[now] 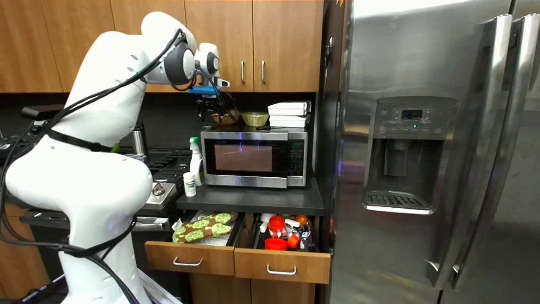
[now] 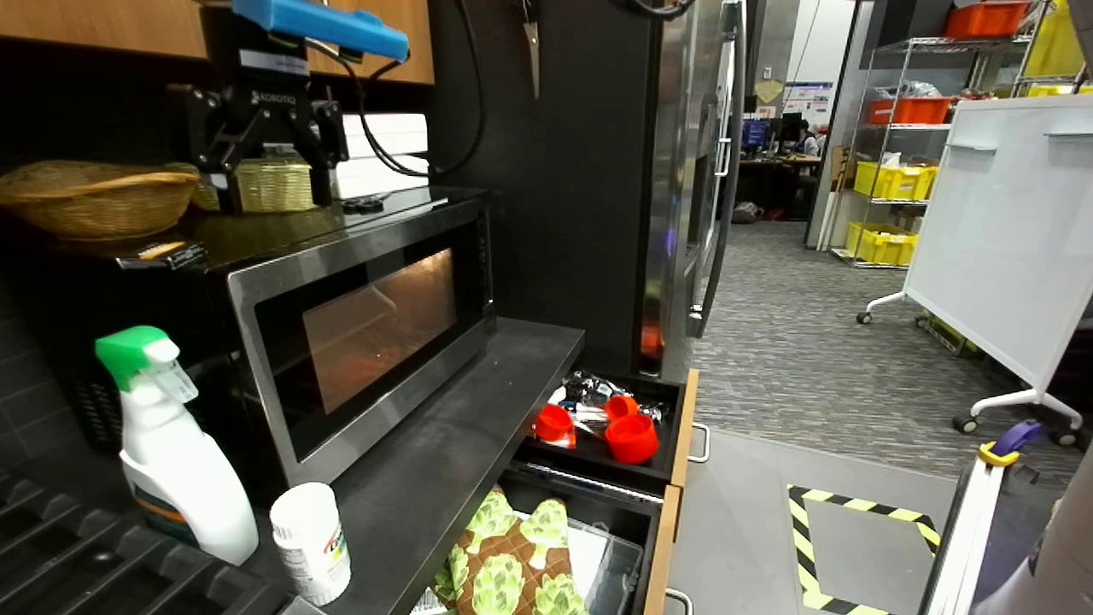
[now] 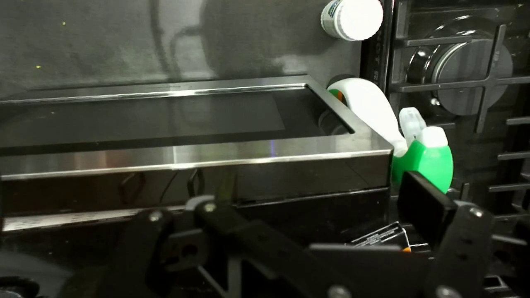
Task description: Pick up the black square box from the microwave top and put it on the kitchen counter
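Ok so your black box [image 2: 162, 254] is lying flat on top of the microwave [image 2: 367, 333], close to the front edge at the end where the spray bottle [image 2: 184, 470] stands. It's the low dark one with the orange bit on it, and the brown wicker basket [image 2: 98, 198] sits just behind it.

Your gripper [image 2: 275, 198] hangs over the microwave top, fingers pointing down, and your jaws are spread wide. You can see the green basket [image 2: 277, 175] through the gap in that exterior view. From there the box shows outside the gap: lower than your fingertips, off to the picture-left of the nearest one, and clearly apart from it.

Check your wrist view too: the box pokes out right next to one fingertip [image 3: 426, 207], partly hidden behind gripper parts. You can't really tell the height difference from that angle.

As for the kitchen counter [image 2: 457, 427], you've got it down below, with the microwave standing on it and the white canister [image 2: 312, 542] near the stove end.
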`<state>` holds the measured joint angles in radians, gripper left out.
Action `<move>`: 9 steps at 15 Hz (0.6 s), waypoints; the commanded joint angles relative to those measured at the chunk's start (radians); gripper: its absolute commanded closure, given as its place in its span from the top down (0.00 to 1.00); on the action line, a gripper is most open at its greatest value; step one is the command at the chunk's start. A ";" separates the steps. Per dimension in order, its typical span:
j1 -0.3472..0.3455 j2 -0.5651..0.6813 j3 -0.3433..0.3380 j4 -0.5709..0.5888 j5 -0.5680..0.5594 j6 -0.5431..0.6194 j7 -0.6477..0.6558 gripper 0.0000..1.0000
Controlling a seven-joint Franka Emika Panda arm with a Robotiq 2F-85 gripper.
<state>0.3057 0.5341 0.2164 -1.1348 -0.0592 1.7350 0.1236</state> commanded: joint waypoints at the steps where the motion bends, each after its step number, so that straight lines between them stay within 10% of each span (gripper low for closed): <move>1: 0.032 0.086 -0.025 0.149 -0.013 -0.077 -0.054 1.00; 9: 0.050 0.181 -0.017 0.302 -0.019 -0.147 -0.145 1.00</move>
<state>0.3421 0.6667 0.2001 -0.9209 -0.0593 1.6261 0.0157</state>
